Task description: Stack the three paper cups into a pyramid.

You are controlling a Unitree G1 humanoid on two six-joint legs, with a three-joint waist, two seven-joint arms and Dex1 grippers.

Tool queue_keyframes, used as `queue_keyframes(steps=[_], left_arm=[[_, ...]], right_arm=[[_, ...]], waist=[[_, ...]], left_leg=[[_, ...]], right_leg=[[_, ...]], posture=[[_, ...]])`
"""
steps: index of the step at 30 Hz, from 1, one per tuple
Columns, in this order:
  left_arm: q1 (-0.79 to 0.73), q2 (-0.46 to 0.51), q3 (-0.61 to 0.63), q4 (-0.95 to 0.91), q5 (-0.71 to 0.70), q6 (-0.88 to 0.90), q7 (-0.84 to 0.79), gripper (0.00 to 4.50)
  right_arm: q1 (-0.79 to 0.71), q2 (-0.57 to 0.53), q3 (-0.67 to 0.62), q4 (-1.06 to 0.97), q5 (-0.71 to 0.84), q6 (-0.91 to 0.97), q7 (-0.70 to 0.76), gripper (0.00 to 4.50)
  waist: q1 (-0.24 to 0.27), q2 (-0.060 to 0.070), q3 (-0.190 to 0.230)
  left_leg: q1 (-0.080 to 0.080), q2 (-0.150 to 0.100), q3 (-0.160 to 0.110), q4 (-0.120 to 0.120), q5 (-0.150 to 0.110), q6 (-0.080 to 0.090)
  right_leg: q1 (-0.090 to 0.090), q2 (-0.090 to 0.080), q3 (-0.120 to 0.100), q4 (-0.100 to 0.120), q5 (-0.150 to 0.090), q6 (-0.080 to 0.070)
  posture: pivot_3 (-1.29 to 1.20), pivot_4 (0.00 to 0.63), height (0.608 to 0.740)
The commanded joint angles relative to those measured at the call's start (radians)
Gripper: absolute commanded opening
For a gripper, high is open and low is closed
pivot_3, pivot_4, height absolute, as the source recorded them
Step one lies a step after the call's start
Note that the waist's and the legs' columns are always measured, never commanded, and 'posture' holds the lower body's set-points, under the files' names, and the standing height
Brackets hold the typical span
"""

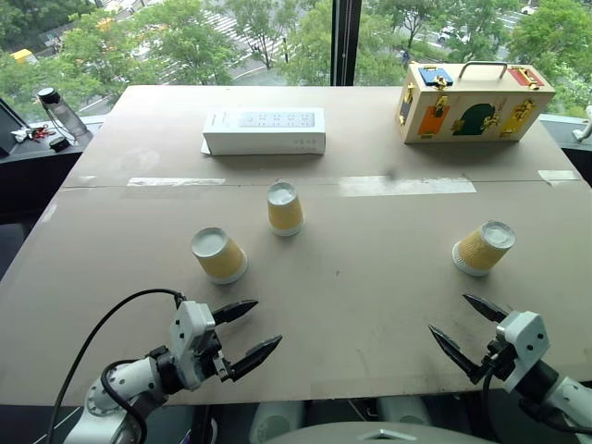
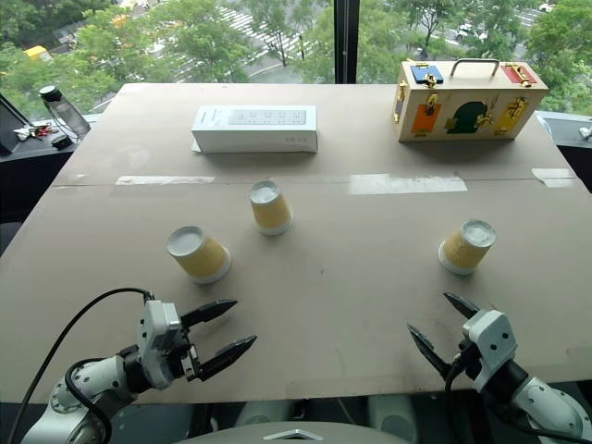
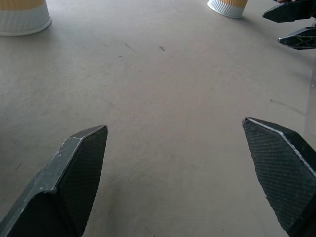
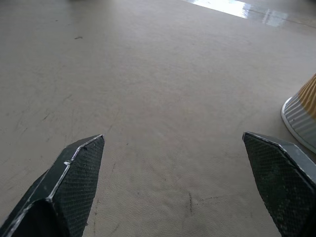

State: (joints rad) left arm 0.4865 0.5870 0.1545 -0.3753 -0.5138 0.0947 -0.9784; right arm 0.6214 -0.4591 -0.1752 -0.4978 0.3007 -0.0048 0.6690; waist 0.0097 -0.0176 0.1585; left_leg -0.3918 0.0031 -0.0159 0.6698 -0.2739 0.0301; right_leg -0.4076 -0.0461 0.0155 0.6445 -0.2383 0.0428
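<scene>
Left eye view: nothing stacked yet. Left gripper [image 1: 245, 335] and right gripper [image 1: 469, 331] both spread wide, empty. Three paper cups upside down: left cup [image 1: 219, 254] just ahead of left gripper, middle cup [image 1: 285, 208] farther ahead, right cup [image 1: 483, 247] ahead of right gripper. Whole pyramid left to build.

Near half of desk [image 1: 351, 305] bare between left tool [image 1: 248, 335] and right tool [image 1: 467, 333], both spread wide, nothing between their fingers. Three cups: left cup and middle cup close together, right cup well apart across a wide lane. White box [image 1: 265, 130] and wooden case [image 1: 474, 102] block the far edge.
</scene>
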Motion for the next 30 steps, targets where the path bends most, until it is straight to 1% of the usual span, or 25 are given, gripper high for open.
queue_keyframes(steps=[1,7,11,14,16,20,25,27,30], left_arm=[[-0.014,0.001,0.008,-0.008,-0.028,-0.023,-0.032,4.50],[-0.057,0.000,-0.015,-0.054,-0.035,-0.003,-0.035,4.50],[-0.075,0.001,-0.017,-0.093,-0.055,0.006,-0.036,4.50],[-0.083,0.028,-0.025,-0.133,-0.069,0.005,-0.075,4.50],[-0.094,0.058,-0.026,-0.172,-0.104,0.021,-0.114,4.50],[-0.129,0.109,-0.019,-0.222,-0.175,0.078,-0.144,4.50],[-0.172,0.133,-0.017,-0.254,-0.214,0.128,-0.124,4.50],[-0.182,0.136,-0.017,-0.259,-0.220,0.142,-0.120,4.50],[-0.196,0.144,-0.015,-0.268,-0.233,0.163,-0.121,4.50]], right_arm=[[-0.010,-0.003,-0.019,-0.014,0.001,-0.018,-0.007,4.44],[-0.053,0.001,-0.008,-0.001,-0.013,-0.039,-0.007,4.44],[-0.085,0.027,-0.027,0.014,-0.010,-0.035,-0.051,4.44],[-0.126,0.121,-0.085,0.030,0.002,-0.039,-0.185,4.44],[-0.120,0.177,-0.109,0.025,-0.015,-0.039,-0.253,4.44],[-0.121,0.241,-0.123,0.013,-0.050,-0.028,-0.347,4.44],[-0.181,0.239,-0.125,0.014,-0.051,0.027,-0.392,4.44],[-0.213,0.233,-0.119,0.009,-0.037,0.059,-0.398,4.44],[-0.275,0.233,-0.101,-0.002,-0.026,0.131,-0.421,4.44]], waist=[[0.001,0.000,0.000],[0.003,-0.001,-0.001],[0.002,-0.001,-0.001],[0.004,-0.001,-0.002],[0.004,0.001,-0.003],[0.004,0.002,-0.004],[-0.003,0.003,-0.004],[-0.006,0.003,-0.005],[-0.003,0.003,-0.005]], left_leg=[[0.000,0.000,0.000,0.000,0.000,0.000],[0.001,0.000,0.002,0.000,0.000,0.000],[0.001,0.000,0.003,0.000,0.000,0.000],[0.001,0.000,0.003,0.000,0.000,0.000],[0.001,0.001,0.003,0.000,0.000,0.000],[0.001,0.001,0.004,0.000,0.000,0.000],[0.003,0.001,0.007,0.000,0.000,0.000],[0.004,0.002,0.008,0.000,0.000,0.000],[0.005,0.002,0.009,-0.001,0.000,0.000]], right_leg=[[0.000,0.000,0.000,0.000,0.000,0.000],[0.000,0.000,0.000,0.000,0.000,0.000],[0.000,0.001,0.001,0.000,0.000,0.000],[0.000,0.001,0.001,0.000,0.000,-0.001],[0.000,0.001,0.001,0.000,0.001,-0.001],[0.000,0.001,0.002,0.000,0.000,-0.001],[0.000,0.002,0.004,0.001,0.001,-0.001],[0.000,0.007,0.006,0.001,0.001,-0.001],[0.000,0.008,0.007,0.001,0.001,-0.001]], posture=[[0.00,0.150,0.740],[0.00,0.150,0.740],[0.00,0.150,0.740],[0.00,0.150,0.740],[0.00,0.150,0.740],[0.00,0.150,0.740],[0.00,0.150,0.740],[0.00,0.150,0.740],[0.00,0.150,0.740]])
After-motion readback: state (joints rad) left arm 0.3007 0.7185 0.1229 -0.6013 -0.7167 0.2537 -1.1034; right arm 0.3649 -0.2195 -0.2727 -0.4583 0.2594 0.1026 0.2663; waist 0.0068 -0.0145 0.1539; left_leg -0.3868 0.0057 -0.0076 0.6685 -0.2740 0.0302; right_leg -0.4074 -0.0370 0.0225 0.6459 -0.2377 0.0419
